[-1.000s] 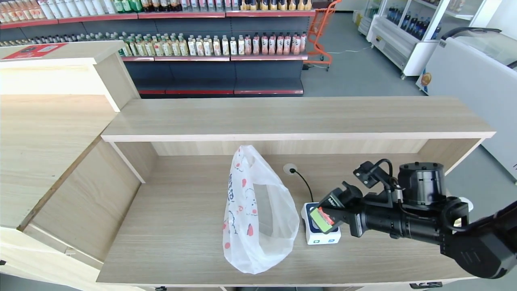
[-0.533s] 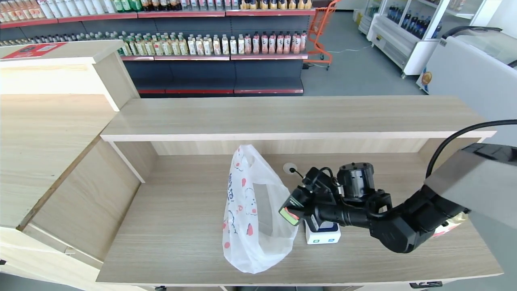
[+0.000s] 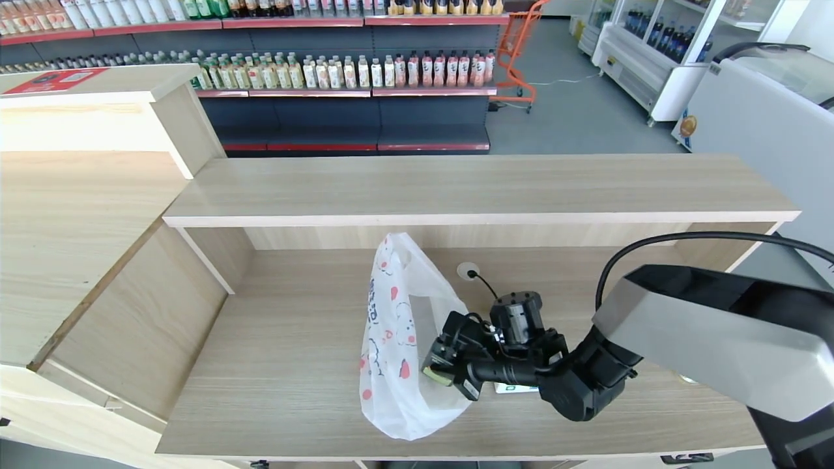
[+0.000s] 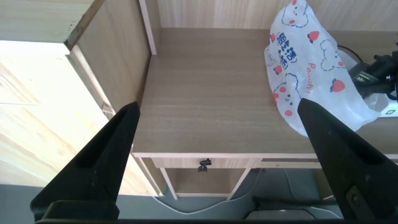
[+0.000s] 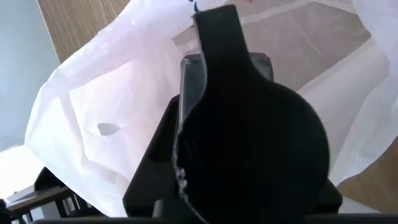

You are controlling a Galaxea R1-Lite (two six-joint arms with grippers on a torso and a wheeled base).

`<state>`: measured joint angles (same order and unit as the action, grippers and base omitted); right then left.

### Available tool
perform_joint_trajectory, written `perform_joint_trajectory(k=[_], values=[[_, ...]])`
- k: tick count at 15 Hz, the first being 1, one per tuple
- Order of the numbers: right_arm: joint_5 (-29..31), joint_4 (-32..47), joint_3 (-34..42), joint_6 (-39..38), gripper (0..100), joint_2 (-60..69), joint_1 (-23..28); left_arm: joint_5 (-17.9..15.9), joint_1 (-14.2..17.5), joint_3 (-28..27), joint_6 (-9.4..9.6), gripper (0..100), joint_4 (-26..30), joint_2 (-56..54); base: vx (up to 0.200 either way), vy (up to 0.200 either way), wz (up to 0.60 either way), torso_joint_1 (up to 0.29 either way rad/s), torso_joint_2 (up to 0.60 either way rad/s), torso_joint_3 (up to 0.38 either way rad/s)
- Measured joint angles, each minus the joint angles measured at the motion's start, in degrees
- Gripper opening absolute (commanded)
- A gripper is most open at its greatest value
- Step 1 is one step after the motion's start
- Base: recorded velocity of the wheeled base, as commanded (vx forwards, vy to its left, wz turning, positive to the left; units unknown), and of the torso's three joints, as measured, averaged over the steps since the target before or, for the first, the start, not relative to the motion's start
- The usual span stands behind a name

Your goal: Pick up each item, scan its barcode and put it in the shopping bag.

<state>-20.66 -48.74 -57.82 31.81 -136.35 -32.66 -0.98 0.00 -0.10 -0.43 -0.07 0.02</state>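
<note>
The white shopping bag (image 3: 391,339) with red and blue prints stands on the lower counter, its mouth facing right. My right gripper (image 3: 438,371) is at the bag's mouth, shut on a small green and red packet (image 3: 434,375) whose edge shows at the fingertips. In the right wrist view the bag's white film (image 5: 106,99) wraps around a dark finger (image 5: 217,43). The left wrist view shows the bag (image 4: 305,68) from the counter's front. My left gripper (image 4: 217,162) hangs open with nothing in it, off the counter's front edge.
The white barcode scanner (image 3: 515,389) sits just right of the bag, mostly hidden under my right arm. Its black cable runs to a round hole (image 3: 468,270) at the back. A raised ledge (image 3: 482,189) borders the counter behind, and a wooden side wall (image 3: 137,326) closes the left.
My right arm has swung left from above the scanner to the bag, carrying the packet down into the bag's mouth.
</note>
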Motion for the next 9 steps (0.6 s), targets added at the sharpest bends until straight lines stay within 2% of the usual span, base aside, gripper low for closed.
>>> perform_joint_trajectory(k=[2,3,6,9], values=[[-0.11,-0.01,-0.91,-0.01,0,-1.02,-0.17,0.0,0.0,0.0,0.0,100,0.0,0.0,0.0,0.0,0.0,0.0,0.0,0.0],[-0.13,-0.04,-1.35,-0.01,100,-1.44,-0.17,0.0,-0.05,0.0,0.0,100,0.0,0.0,0.0,0.0,0.0,0.0,0.0,0.0],[-0.4,-0.09,-2.88,-1.12,100,-2.12,-0.02,0.0,0.0,0.0,0.0,100,0.0,0.0,0.0,0.0,0.0,0.0,0.0,0.0],[-0.41,0.18,-3.75,-8.59,100,-1.07,0.09,0.02,0.0,0.0,0.0,100,0.0,0.0,0.0,0.0,0.0,0.0,0.0,0.0]])
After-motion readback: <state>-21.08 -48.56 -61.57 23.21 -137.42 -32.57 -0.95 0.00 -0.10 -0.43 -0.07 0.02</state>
